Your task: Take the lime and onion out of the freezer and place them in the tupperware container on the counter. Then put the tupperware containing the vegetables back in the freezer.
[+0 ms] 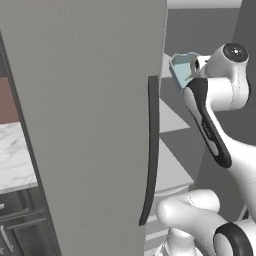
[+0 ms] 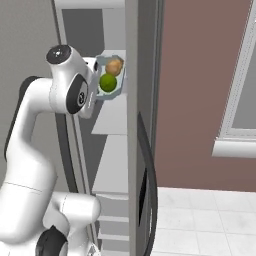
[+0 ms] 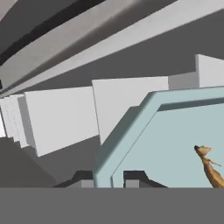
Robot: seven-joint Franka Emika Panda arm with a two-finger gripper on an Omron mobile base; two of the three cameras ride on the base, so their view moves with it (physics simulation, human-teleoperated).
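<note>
I have the gripper (image 3: 109, 179) clamped on the near rim of the tupperware container (image 2: 111, 93), one dark tip on each side of the wall as the hand view shows it. The tray is up high inside the open freezer (image 1: 90, 125), above a pale shelf (image 2: 112, 117), and from the right base view the lime (image 2: 108, 82) and the onion (image 2: 114, 65) both sit in it, the onion on the far side of the lime. I cannot tell whether the tray's base touches the shelf yet or hangs just above it.

My worry is the hold itself: it pinches a thin rim at one end, so the loaded tray could sag or twist at the far end and the two round things could roll out. If I let go before the base is flat on the shelf, it may tip off the front edge. The freezer wall (image 2: 131, 100) is just beside the tray on the right, so a sideways drift could knock it.
</note>
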